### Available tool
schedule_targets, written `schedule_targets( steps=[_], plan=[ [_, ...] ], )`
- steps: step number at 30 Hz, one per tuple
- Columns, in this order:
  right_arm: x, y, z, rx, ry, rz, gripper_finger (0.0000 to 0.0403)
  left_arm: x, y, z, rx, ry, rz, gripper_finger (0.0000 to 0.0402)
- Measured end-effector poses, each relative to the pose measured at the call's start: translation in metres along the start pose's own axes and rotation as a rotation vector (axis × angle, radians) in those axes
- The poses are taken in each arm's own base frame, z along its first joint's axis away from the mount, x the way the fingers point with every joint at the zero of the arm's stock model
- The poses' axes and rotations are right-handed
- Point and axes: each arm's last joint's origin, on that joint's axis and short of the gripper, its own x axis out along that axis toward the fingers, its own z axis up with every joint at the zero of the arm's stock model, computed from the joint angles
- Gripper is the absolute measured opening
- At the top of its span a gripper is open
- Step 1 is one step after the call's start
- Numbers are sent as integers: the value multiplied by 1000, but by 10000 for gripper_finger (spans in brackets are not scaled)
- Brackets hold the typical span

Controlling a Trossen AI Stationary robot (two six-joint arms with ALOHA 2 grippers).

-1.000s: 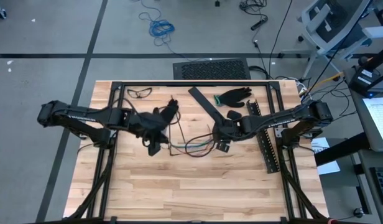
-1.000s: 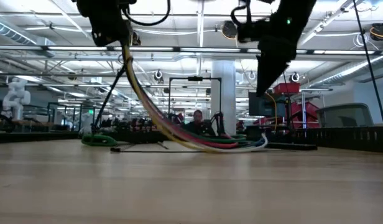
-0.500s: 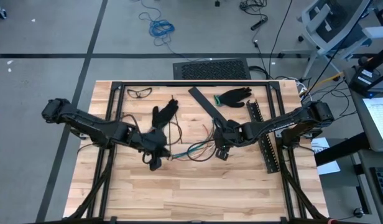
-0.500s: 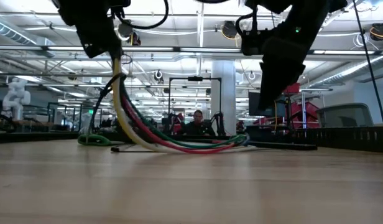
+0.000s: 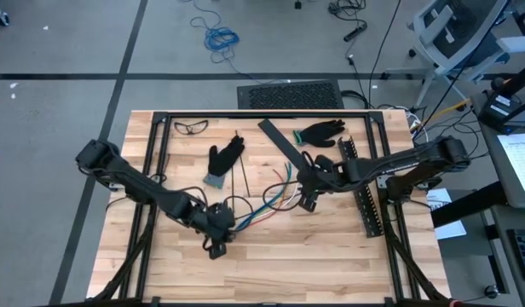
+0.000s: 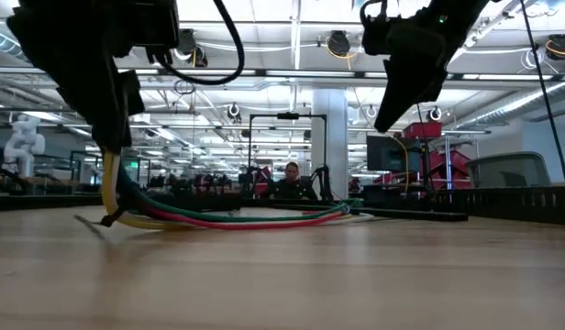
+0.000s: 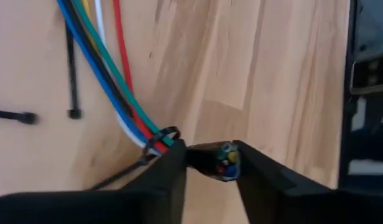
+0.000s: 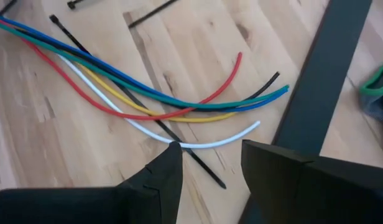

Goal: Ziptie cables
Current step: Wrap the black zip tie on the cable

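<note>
The cables (image 5: 261, 203) are a bundle of blue, green, red, white, yellow and black wires lying on the wooden table. A black zip tie (image 7: 161, 138) loops around them near one end. My left gripper (image 5: 220, 223) is low over the table's near middle, opening around that tied end. The free ends (image 8: 253, 93) fan out on the wood below my right gripper (image 8: 210, 149). This gripper is open and hangs above the table (image 6: 402, 92), touching nothing. My left gripper is letting go of the bundle's tied end (image 7: 219, 163), still between its two fingers, just past the zip tie's loop. It comes from above, pointing down. The tied end hangs a little above the table (image 6: 108, 188). The other wires lie slack on the wood (image 6: 255, 218).
Loose black zip ties (image 5: 243, 175) lie near a black glove (image 5: 224, 158). A second glove (image 5: 322, 132), a flat black bar (image 5: 284, 145) and safety glasses (image 5: 190, 126) sit toward the far edge. A black slotted strip (image 5: 365, 192) lies at the right.
My left gripper has moved toward the table's near edge and down, and is now opening to let go. It dragged the tied end along. The wires, which arched steeply up from the table, now lie nearly flat and stretched out. My right gripper has risen slightly.
</note>
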Motion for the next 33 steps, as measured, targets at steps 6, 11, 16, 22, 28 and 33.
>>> schedule_targets(
  steps=[6, 11, 16, 22, 28, 33],
  plan=[
    [-3, -5, 3, -18, -16, 3, 151, 0, -5, 4, -154, -23, -66, 198],
    [-3, -5, 3, -25, -18, 5, 151, -1, -13, 5, -214, 42, -207, 235],
    [-3, -5, 4, -46, -20, 6, 151, -3, -25, -4, -196, 160, -328, 241],
    [-5, 1, 12, -59, -81, 123, 151, -6, -44, -37, -280, 76, -153, 242],
    [7, 8, 23, -4, -253, 235, 150, -14, -43, -70, -580, -237, 150, 242],
    [25, 0, 35, 51, -311, 244, 150, -20, -26, -79, -742, -384, 317, 242]
  ],
)
